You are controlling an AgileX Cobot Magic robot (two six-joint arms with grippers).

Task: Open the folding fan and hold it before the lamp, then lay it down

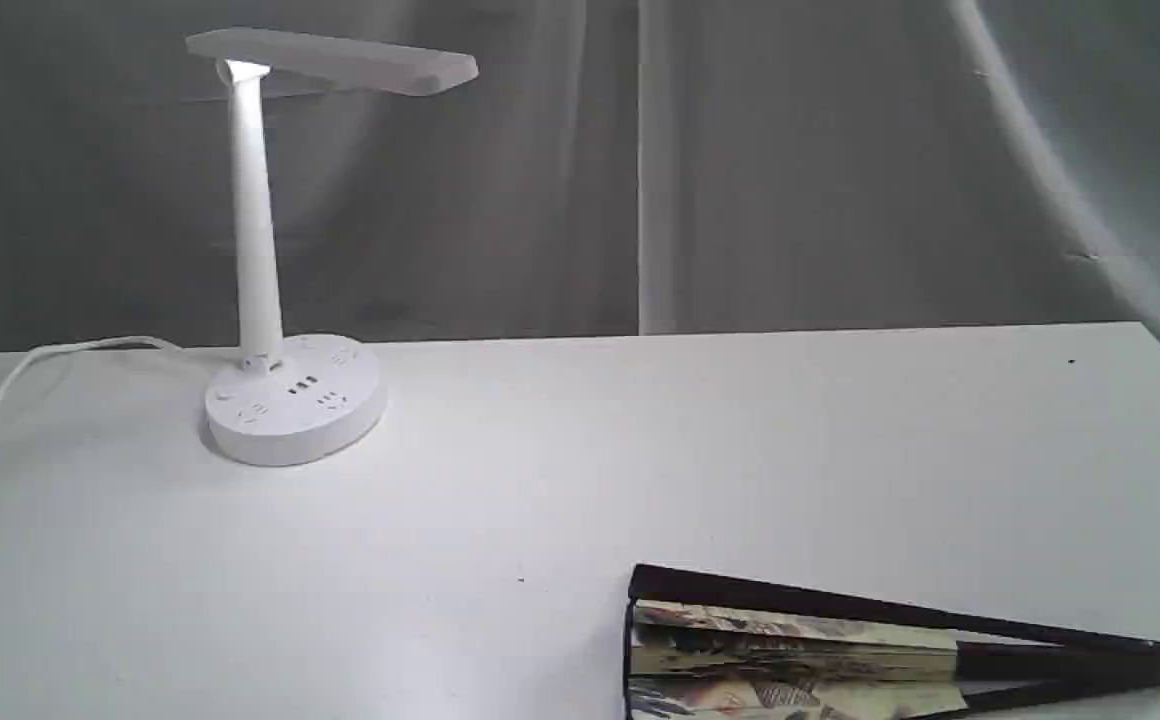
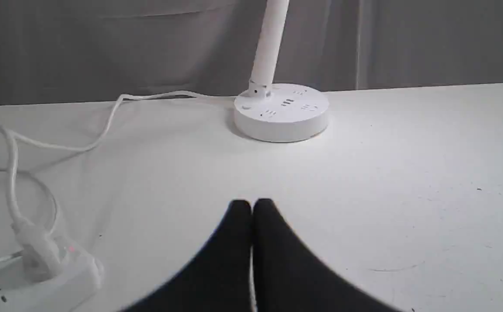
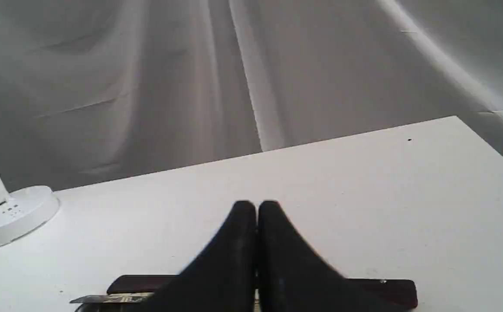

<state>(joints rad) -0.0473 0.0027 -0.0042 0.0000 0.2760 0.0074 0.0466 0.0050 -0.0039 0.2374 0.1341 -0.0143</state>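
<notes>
I report the opening step not yet begun: the folding fan [image 1: 840,650] lies barely spread on the tabletop [image 1: 640,450], well apart from the lamp [image 1: 258,250], with left fingers [image 2: 234,242] and right fingers [image 3: 238,242] pressed together and empty, and next, I judge, they must part and take hold of it.

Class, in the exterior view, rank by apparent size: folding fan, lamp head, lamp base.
folding fan: largest, but nearest the camera and cropped
lamp head, lamp base: too alike to rank
</notes>
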